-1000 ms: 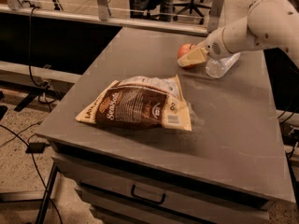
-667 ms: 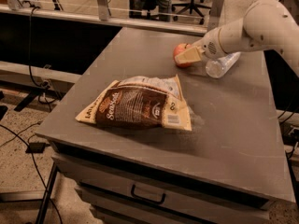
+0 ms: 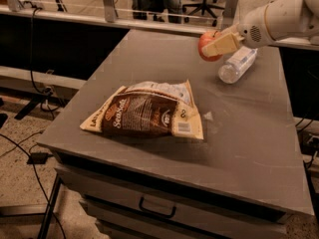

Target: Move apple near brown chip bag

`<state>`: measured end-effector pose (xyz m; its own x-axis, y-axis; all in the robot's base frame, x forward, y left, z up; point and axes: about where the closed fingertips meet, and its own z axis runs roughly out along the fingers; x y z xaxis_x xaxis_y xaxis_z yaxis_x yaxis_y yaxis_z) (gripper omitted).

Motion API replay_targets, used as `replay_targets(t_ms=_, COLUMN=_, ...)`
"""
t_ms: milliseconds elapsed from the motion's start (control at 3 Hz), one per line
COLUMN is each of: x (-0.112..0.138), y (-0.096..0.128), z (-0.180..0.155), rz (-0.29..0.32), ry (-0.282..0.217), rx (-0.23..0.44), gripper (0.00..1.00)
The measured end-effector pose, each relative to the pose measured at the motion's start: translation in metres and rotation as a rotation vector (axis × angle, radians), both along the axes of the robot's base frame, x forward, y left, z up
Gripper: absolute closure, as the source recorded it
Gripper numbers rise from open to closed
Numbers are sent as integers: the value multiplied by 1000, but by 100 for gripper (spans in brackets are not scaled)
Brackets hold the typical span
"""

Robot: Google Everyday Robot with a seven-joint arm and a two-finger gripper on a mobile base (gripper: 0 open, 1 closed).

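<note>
The apple [image 3: 207, 46] is small, round and red-orange. It is held in the air above the far right part of the grey table [image 3: 249, 133]. My gripper [image 3: 214, 45] reaches in from the right on a white arm and is shut on the apple, with a tan finger [image 3: 223, 44] across its front. The brown chip bag [image 3: 147, 115] lies flat near the middle of the table, dark brown front up with white lettering and a barcode patch. The apple is well behind and to the right of the bag.
A clear plastic water bottle [image 3: 237, 64] lies on its side just below and right of the gripper. A small white scrap [image 3: 208, 116] lies right of the bag. The table has a drawer handle [image 3: 157, 208] at its front. Office chairs and cables stand beyond.
The gripper has lifted the apple off the table and carried it a little to the right. The bag and bottle have not moved.
</note>
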<state>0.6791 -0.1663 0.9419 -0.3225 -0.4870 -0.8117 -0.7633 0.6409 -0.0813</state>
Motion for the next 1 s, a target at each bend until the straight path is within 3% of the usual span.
replay_targets(t_ms=333, x=-12, y=5, z=-8, rz=36, ry=45, rx=-14, gripper=100)
replay_targets(t_ms=1000, x=-20, y=-4, z=-6, rz=54, ry=18, rx=22, gripper=100)
